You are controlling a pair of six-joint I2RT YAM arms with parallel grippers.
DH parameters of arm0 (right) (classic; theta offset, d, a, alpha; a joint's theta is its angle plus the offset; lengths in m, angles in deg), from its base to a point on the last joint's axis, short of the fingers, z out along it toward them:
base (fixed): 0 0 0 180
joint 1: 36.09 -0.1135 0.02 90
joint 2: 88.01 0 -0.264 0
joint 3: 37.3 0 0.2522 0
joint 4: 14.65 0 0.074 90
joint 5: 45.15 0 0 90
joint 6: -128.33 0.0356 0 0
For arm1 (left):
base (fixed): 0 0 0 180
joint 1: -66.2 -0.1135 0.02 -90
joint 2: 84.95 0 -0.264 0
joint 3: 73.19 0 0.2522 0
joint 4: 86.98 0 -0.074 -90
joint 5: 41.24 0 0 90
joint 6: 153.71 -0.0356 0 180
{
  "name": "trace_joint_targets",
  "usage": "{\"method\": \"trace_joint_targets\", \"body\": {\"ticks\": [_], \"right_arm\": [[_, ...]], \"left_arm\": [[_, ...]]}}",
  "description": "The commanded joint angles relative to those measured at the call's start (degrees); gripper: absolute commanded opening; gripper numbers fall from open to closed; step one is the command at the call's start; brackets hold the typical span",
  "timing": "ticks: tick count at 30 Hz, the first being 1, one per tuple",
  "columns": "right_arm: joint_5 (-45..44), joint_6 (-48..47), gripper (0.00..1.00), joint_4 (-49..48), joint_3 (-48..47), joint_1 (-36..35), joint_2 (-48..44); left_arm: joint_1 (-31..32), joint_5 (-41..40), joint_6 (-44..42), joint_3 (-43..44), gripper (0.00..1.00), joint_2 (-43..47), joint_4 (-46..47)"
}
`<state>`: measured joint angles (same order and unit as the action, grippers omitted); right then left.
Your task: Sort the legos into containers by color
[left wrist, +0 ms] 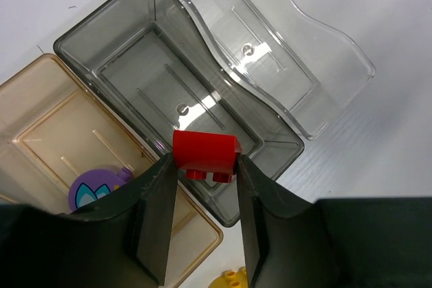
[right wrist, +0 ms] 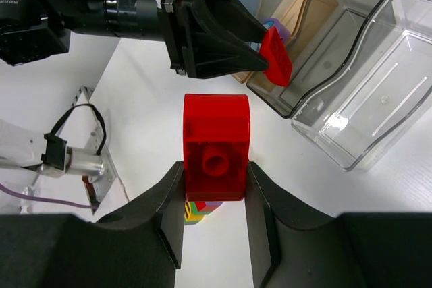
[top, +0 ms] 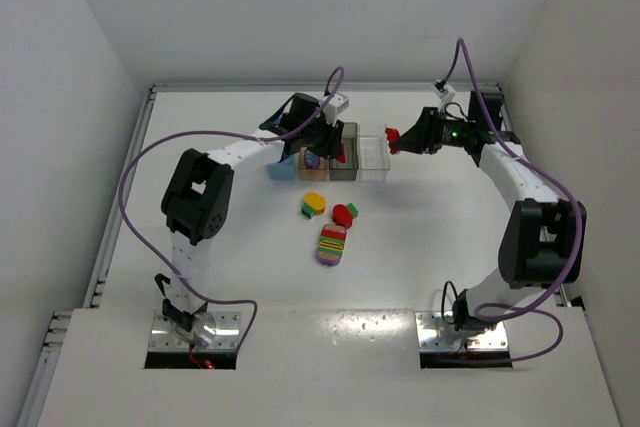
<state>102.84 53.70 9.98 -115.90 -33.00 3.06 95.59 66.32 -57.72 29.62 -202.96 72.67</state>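
Note:
My left gripper (top: 333,152) is shut on a small red lego (left wrist: 204,152) and holds it over the near end of the dark grey bin (left wrist: 175,92). My right gripper (top: 398,139) is shut on a bigger red lego (right wrist: 216,143), held in the air just right of the clear bin (top: 373,157). The four bins stand in a row: blue (top: 282,170), tan (top: 306,163), dark grey (top: 345,169), clear. A purple piece (left wrist: 94,190) lies in the tan bin (left wrist: 61,133). The dark grey and clear (left wrist: 270,52) bins look empty.
Three lego clumps lie on the table in front of the bins: yellow-green (top: 314,204), red-green (top: 346,213), and a striped multicoloured stack (top: 332,244). The left arm's fingers and red lego (right wrist: 277,62) show in the right wrist view, close to my right gripper.

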Motion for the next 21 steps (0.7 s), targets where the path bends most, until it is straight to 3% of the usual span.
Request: {"method": "trace_joint_targets", "body": {"ticks": [1,6,7,14,15,17,18,19,21], "right_arm": [[-0.07,-1.14,0.00,-1.29,-2.40,-0.19,-0.19],[-1.30,-1.67,0.00,-1.29,-2.92,-0.81,0.95],[-1.31,-1.67,0.00,-1.29,-2.93,-1.33,0.95],[-10.95,-1.67,0.00,-1.29,-9.23,-6.15,6.57],[-12.37,-1.67,0.00,-1.29,-10.47,-6.95,7.80],[-16.49,-1.05,0.00,-1.29,-13.98,-9.84,11.48],[-18.17,-1.05,0.00,-1.29,-15.22,-10.82,12.72],[-20.62,-1.05,0.00,-1.29,-16.36,-11.78,13.95],[-23.70,-0.44,0.00,-1.29,-19.88,-14.42,17.55]], "left_arm": [[0.14,-0.25,-0.20,2.44,0.44,0.16,1.32],[0.14,3.79,1.11,1.92,0.64,2.44,3.32],[0.14,5.01,1.64,1.91,0.81,3.14,4.12],[-2.49,3.10,8.93,1.38,0.82,13.59,8.44],[-3.19,1.79,9.46,0.86,0.86,15.08,9.04],[-4.51,-8.97,14.46,0.33,0.83,19.30,7.83],[-5.56,-8.17,15.00,0.94,0.82,19.92,6.25],[-8.70,-5.46,15.01,3.29,0.85,19.93,1.80],[-11.71,-0.96,15.53,1.32,1.00,22.29,0.88]]}}
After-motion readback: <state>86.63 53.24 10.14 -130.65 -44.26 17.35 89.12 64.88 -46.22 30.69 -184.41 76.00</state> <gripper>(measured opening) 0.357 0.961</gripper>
